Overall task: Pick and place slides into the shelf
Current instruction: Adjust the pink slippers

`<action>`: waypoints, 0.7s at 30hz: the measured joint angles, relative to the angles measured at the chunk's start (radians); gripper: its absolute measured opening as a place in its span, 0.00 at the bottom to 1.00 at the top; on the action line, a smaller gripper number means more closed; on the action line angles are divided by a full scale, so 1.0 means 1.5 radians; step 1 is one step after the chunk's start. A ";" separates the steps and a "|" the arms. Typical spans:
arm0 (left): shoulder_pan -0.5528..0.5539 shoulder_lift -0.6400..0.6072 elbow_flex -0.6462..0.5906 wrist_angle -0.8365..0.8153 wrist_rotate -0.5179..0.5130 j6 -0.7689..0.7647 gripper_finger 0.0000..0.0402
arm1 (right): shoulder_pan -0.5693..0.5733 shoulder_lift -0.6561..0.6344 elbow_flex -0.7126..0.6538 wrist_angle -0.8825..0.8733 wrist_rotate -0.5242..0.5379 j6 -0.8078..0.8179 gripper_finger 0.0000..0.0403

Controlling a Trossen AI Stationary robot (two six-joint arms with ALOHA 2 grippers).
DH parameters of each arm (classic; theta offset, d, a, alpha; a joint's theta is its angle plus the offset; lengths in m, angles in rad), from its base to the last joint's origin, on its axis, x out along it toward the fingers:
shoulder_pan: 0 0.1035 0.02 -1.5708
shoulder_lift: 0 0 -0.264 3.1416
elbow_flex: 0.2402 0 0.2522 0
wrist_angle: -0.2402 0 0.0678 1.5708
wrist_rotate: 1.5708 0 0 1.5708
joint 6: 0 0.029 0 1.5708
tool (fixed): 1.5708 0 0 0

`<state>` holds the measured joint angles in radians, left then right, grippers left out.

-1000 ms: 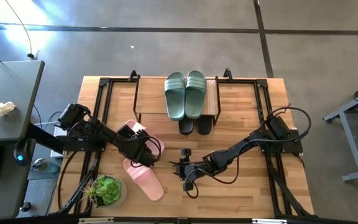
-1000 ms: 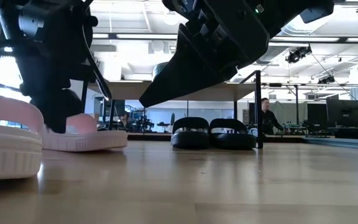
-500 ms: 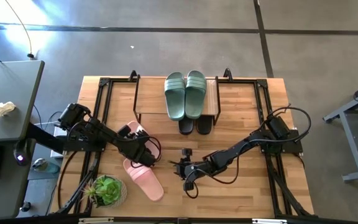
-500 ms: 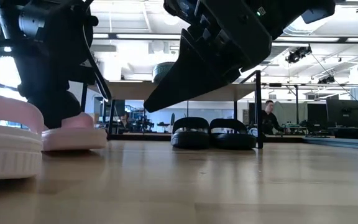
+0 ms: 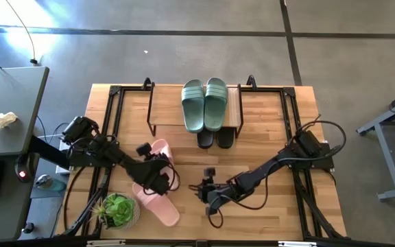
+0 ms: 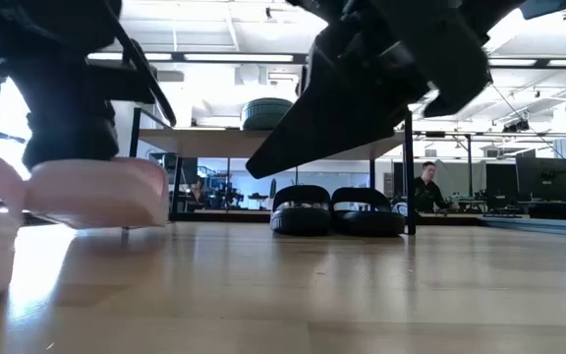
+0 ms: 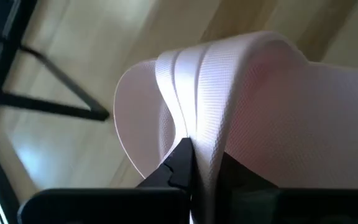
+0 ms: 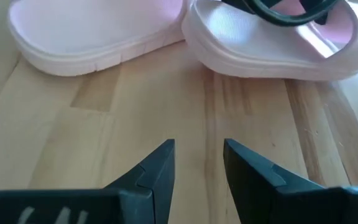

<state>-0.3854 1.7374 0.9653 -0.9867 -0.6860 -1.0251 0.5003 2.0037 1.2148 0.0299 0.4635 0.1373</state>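
Observation:
My left gripper is shut on one light pink slide, which hangs just above the table in the low view. The other pink slide lies sole down near the table's front. Right of them, my right gripper stands open over bare wood, its fingers pointing toward both pink slides. The sage green pair rests on the plank top of the shelf. The black pair sits on the table under it, heels poking out. My left gripper pinches the pink slide's wide ribbed strap between its two fingers, at the strap's edge. One finger is on the strap's outer face, and the other lies under it. The slide is lifted clear of the table, roughly level.
A small potted plant stands at the table's near left corner, close to the lying pink slide. Black metal frames run along both sides of the tabletop. A person shows far off in the room behind.
My left gripper has shut on the pink slide's strap and risen. The slide has come off the table and shifted a little toward the near edge. My right gripper has drifted slightly toward the near edge and stayed open.

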 joint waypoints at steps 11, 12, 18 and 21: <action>-0.009 0.000 0.002 -0.004 -0.020 0.124 0.05 | 0.030 0.000 0.000 0.065 -0.065 -0.009 0.32; -0.009 0.000 0.002 -0.005 -0.022 0.125 0.06 | 0.030 0.000 0.000 0.080 -0.089 -0.010 0.32; -0.009 0.000 0.002 -0.007 -0.027 0.128 0.15 | 0.034 -0.001 0.000 0.158 -0.189 -0.129 0.32; -0.009 0.000 0.002 -0.008 -0.027 0.130 0.19 | 0.041 -0.001 0.000 0.158 -0.189 -0.221 0.32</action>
<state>-0.3992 1.7374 0.9676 -0.9981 -0.7265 -0.8299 0.5623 2.0029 1.2148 0.2668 0.1806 -0.1936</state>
